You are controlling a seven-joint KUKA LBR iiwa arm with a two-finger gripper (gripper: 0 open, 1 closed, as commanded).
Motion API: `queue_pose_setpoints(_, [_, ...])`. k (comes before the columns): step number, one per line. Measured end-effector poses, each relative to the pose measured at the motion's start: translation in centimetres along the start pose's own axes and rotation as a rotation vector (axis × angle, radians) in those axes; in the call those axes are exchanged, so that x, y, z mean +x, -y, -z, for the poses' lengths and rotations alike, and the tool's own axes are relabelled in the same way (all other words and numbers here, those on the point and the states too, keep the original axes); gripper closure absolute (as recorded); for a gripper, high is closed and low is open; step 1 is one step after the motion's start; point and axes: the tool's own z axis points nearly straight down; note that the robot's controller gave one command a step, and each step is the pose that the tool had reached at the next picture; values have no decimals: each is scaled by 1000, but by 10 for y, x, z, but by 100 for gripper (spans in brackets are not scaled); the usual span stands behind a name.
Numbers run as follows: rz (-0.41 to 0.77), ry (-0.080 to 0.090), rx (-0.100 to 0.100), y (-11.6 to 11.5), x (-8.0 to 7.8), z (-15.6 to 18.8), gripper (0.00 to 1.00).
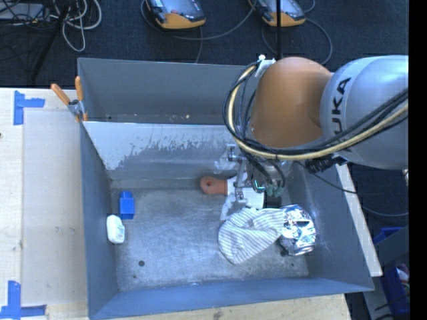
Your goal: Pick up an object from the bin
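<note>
The KUKA arm (360,105) comes in from 3 o'clock, w/ its orange wrist cover (290,102) and looped cables (231,110) above the right half of the grey metal bin (167,105). Below the cover the hand (245,202) points down into the bin, low near the floor, approx. at 2 o'clock from the floor's centre. It sits right at the 12 o'clock edge of a crumpled cloth (248,239), white w/ thin grey stripes, which lies on the floor at approx. 4 o'clock. Hand and cloth look to be touching. Whether the hand is wide, narrow or gripping can't be told, since the wrist parts hide it. On the cloth's 3 o'clock side, touching it, lies a crumpled shiny silver packet (298,229). A reddish-brown rounded tool handle lies at the foot of the back wall, at 9 o'clock from the hand, its pale blade reaching under the hand. Well apart, at the floor's 9 o'clock side, is a small blue block (127,205), and just at its 7 o'clock a small white lump (115,230).
</note>
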Motion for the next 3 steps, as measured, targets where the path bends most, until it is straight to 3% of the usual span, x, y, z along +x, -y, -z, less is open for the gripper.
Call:
queue_pose_setpoints(1, [-66,6,-3,15,-15,-12,0])
queue_pose_setpoints(2, [-106,-1,2,39,-28,-26,0])
queue_pose_setpoints(3, [194,1,1,40,-35,-38,0])
